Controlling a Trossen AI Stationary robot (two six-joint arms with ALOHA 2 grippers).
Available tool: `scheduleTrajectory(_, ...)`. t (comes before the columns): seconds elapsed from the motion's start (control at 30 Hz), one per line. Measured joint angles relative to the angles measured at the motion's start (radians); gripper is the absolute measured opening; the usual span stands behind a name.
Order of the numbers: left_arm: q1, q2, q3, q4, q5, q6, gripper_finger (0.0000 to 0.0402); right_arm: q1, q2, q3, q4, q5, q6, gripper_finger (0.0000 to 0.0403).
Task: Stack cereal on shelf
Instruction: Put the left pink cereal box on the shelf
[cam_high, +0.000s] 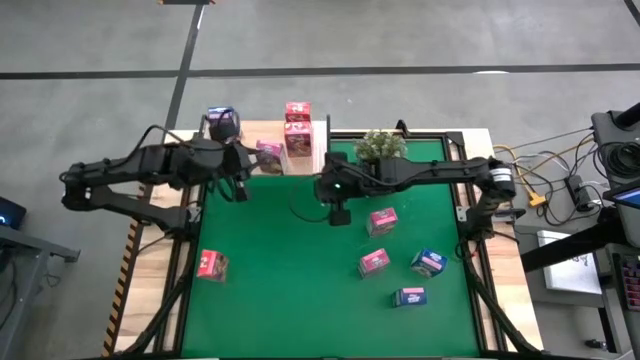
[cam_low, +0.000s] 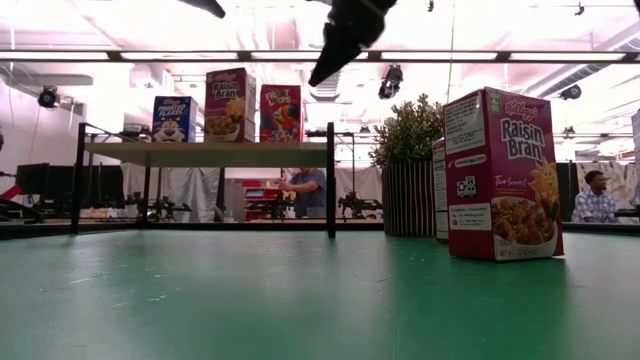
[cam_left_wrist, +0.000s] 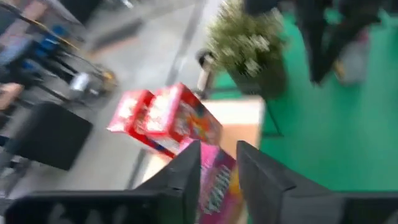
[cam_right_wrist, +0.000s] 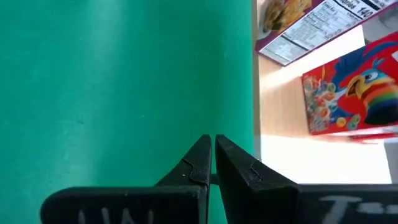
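Overhead and table-level views of the cereal-stacking task, read from left to right. A lone pink box lies on the green mat near its left edge, well apart from either claw and presumably awaiting a later pick. The left gripper hangs just beside the near edge of the shelf; its fingers stand slightly apart with a pink box showing between them in the left wrist view. They do not grip that box. Its posture fits a placement step: the box already stands on the board with the others. Beyond this claw, on the shelf, a blue box stands at the far left, and red and pink boxes stand upright in a row, faces outward, so that the board fills in order. The right gripper hovers over the green mat, clenched on nothing; it holds just off the shelf's right upright, probably waiting. Behind it sits the potted plant. To the right of and nearer than this claw, the remaining cereal lies scattered on the mat: two pink boxes and two blue boxes, all apart from one another.
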Motion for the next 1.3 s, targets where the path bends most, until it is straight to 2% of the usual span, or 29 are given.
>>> scheduleTrajectory(0.17,0.032,0.09,0.136,-0.17,0.168,0.004,0.0158,0.022,-0.115,-0.193,0.138,-0.03,-0.007,0.0012)
scheduleTrajectory(0.33,0.079,0.165,0.201,-0.213,0.166,0.096,0.0227,0.025,-0.224,-0.373,0.317,-0.107,-0.031,0.0012)
scheduleTrajectory(0.5,0.17,0.22,0.219,-0.225,0.209,0.188,0.0268,0.025,-0.316,-0.519,0.493,-0.168,-0.071,0.0012)
scheduleTrajectory(0.73,0.352,0.266,0.249,-0.28,0.415,0.219,0.0276,0.025,-0.412,-0.662,0.661,-0.188,-0.094,0.0012)
scheduleTrajectory(0.97,0.474,0.297,0.256,-0.319,0.541,0.295,0.0276,0.025,-0.45,-0.701,0.672,-0.189,-0.097,0.0012)
scheduleTrajectory(1.3,0.51,0.349,0.255,-0.332,0.584,0.362,0.027,0.025,-0.448,-0.708,0.68,-0.188,-0.092,0.0012)
